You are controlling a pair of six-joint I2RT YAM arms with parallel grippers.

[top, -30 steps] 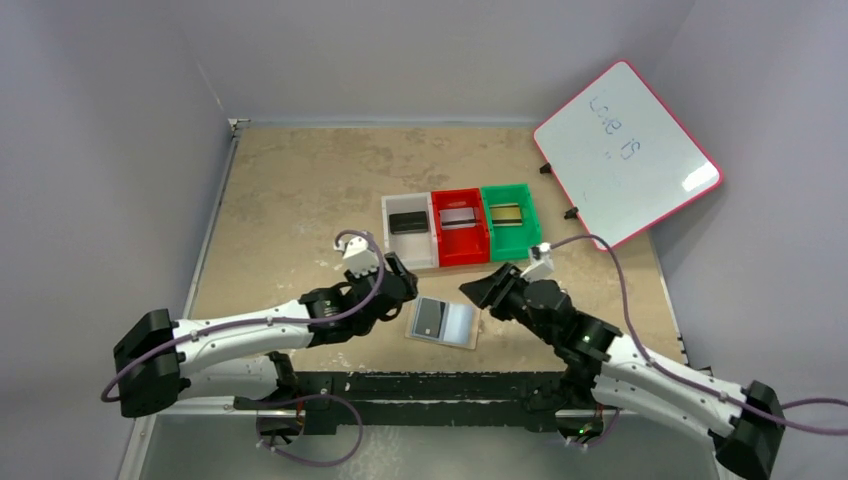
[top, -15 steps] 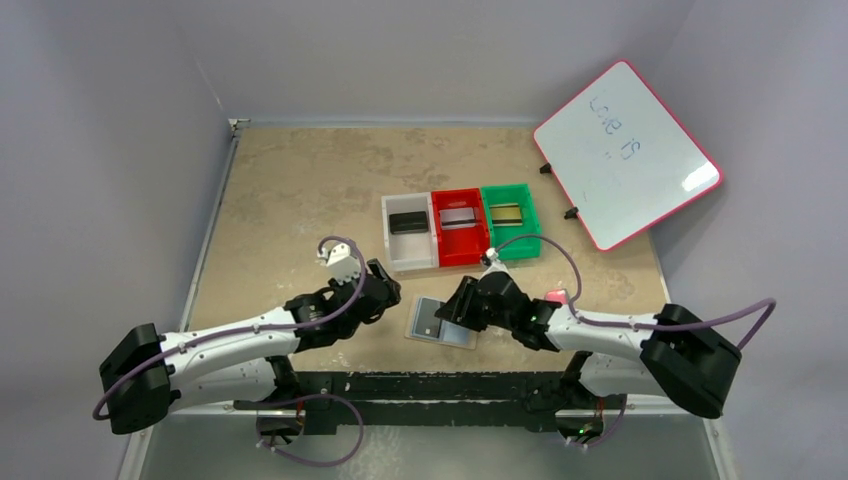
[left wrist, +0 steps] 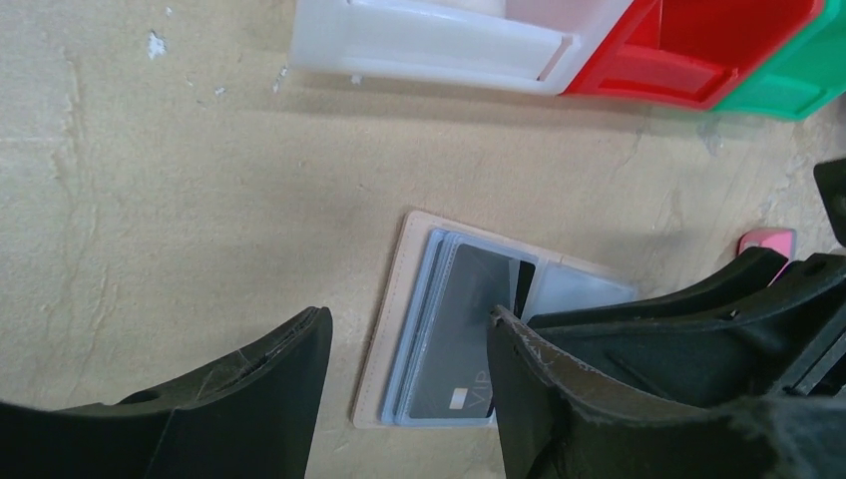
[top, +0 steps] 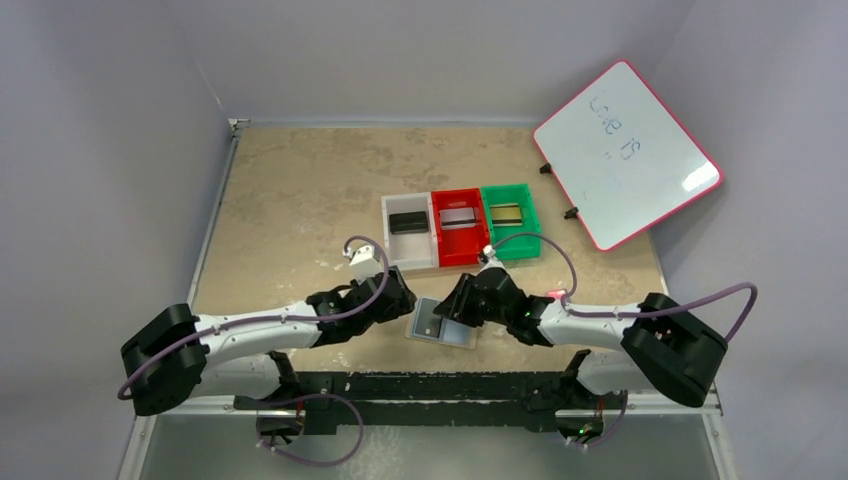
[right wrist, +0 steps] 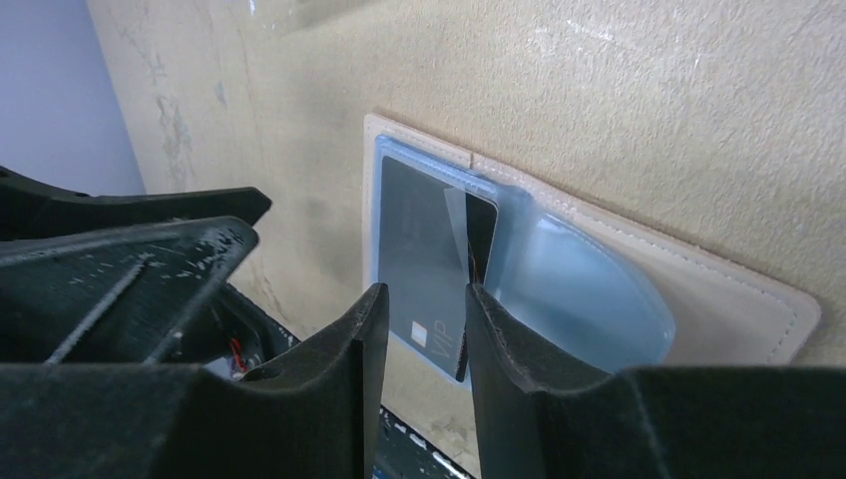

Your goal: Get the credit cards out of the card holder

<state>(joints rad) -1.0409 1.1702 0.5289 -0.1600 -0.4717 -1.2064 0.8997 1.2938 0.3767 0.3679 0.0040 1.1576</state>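
Note:
The card holder (top: 468, 338) lies open and flat near the table's front edge, with a tan rim (left wrist: 391, 299) and blue-grey pockets. A dark credit card (left wrist: 469, 319) marked VIP sits in its left pocket, its right edge slightly raised. My left gripper (top: 400, 297) hovers open just left of the holder, its jaws (left wrist: 407, 317) not yet around the card. My right gripper (top: 455, 300) stands low at the card's raised edge. Its jaws (right wrist: 424, 294) are narrowly open and nothing lies between them. The card (right wrist: 414, 239) and holder (right wrist: 718, 299) lie just beyond them.
A clear bin (top: 391, 238), a red bin (top: 441, 232) and a green bin (top: 528, 222) stand in a row behind the holder, each with one card inside. A pink-framed whiteboard (top: 625, 150) leans at the back right. A small pink block (top: 556, 294) lies right of the holder.
My right arm has swung down and left to the holder, and its jaws have narrowed. My left gripper dipped back, then returned toward the holder's left side.

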